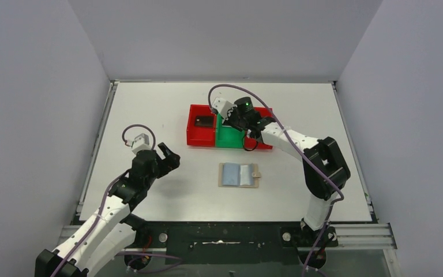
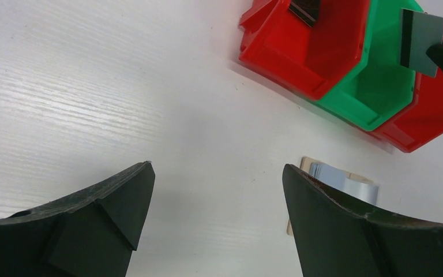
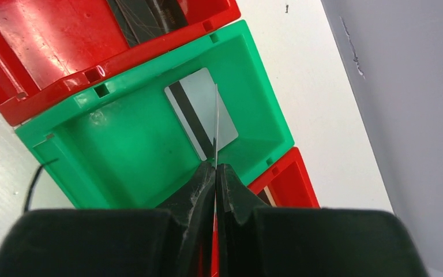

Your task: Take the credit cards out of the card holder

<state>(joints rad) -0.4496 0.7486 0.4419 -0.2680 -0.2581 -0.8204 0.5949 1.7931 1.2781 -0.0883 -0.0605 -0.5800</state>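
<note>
left claw (image 1: 170, 156): spread wide, gripping nothing, hovering over bare desk (image 1: 150, 115) left of the card holder (image 1: 239, 175).
right claw (image 3: 214, 167): pressed together on a silver-grey card (image 2: 424, 41) with a dark stripe, holding it above the green bin (image 1: 229, 145).
right wrist view: a thin card edge juts from the fingertips, with a striped grey face behind it over the green floor; one card or two, cannot tell.
card holder: lying open and flat on the desk, light blue lining up, snap tab on its right, nearer the arms than the bins, apart from both claws.
dark card (image 1: 203, 122): lying in the red bin (image 1: 199, 140) just left of the green bin.
other red bin (image 2: 424, 121): against the green bin's right side, partly under the right arm.
</note>
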